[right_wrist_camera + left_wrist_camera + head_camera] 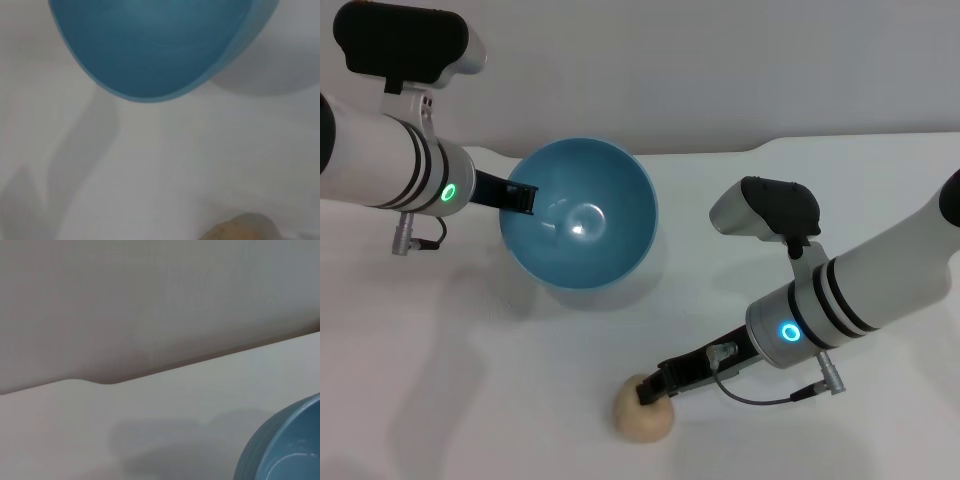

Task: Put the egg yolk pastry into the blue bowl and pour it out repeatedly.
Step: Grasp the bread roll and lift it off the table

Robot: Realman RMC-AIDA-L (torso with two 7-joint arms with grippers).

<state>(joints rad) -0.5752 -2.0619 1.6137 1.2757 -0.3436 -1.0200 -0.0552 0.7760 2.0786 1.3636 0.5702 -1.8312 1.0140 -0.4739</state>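
Note:
The blue bowl is tilted, its opening facing me, and looks empty. My left gripper is shut on its left rim and holds it; one black finger lies inside the rim. The egg yolk pastry, a pale tan ball, lies on the white table at the front, below the bowl. My right gripper reaches in from the right and touches the pastry's upper side. The bowl also shows in the left wrist view and the right wrist view. The pastry's top shows in the right wrist view.
The white table runs to a far edge against a grey wall. The bowl casts a shadow on the table to its right. Nothing else stands on the table.

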